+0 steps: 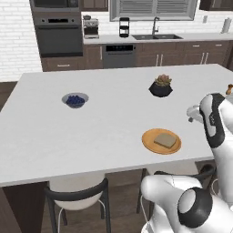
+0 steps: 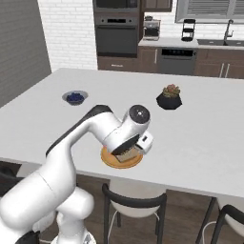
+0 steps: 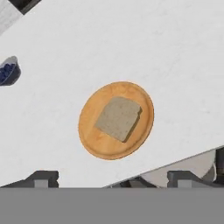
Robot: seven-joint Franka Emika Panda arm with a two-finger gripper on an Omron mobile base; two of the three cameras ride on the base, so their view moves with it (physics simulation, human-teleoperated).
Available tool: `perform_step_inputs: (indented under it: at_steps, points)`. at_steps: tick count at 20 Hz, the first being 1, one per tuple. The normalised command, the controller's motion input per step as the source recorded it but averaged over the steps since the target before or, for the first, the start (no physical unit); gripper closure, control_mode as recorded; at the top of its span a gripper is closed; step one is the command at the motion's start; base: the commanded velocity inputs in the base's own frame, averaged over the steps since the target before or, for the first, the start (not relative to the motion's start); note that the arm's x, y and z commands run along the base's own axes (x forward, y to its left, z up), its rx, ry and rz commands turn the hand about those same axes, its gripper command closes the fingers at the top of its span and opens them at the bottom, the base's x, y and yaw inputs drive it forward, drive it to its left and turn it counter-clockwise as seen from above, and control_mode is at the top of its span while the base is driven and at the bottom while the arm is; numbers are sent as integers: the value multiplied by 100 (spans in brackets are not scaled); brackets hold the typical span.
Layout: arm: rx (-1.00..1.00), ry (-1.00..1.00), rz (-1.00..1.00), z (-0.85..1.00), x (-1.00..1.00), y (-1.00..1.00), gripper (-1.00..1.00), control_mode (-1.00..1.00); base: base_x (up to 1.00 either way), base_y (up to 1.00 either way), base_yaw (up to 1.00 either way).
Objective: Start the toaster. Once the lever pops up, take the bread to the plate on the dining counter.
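The tan bread (image 3: 118, 118) lies flat on the round orange plate (image 3: 94, 144), near the front edge of the white dining counter (image 3: 153, 43). My gripper (image 3: 113, 178) hovers above the plate, open, with nothing between its fingers (image 3: 41, 177). In the left base view the bread (image 1: 165, 140) rests on the plate (image 1: 148, 139), with the hand to its right and higher. In the right base view the hand covers part of the plate (image 2: 112, 162). The toaster is out of view.
A small bowl of blue berries (image 1: 75, 100) sits on the counter's far left. A plant in a black pot (image 1: 160, 86) stands behind the plate. Dark-framed stools (image 1: 77, 195) are tucked under the near edge. An oven and sink line the back wall.
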Motion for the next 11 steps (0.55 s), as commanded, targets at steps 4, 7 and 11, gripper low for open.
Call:
perform_step_inputs:
  at_steps: [4,7,11]
  points:
    - [-20,24,0,49,-82,100,-100,-100,0,0,0]
    - [-14,23,0,23,-85,100,-100,-100,0,0,0]
    - [-12,20,0,7,-84,100,-100,-100,0,0,0]
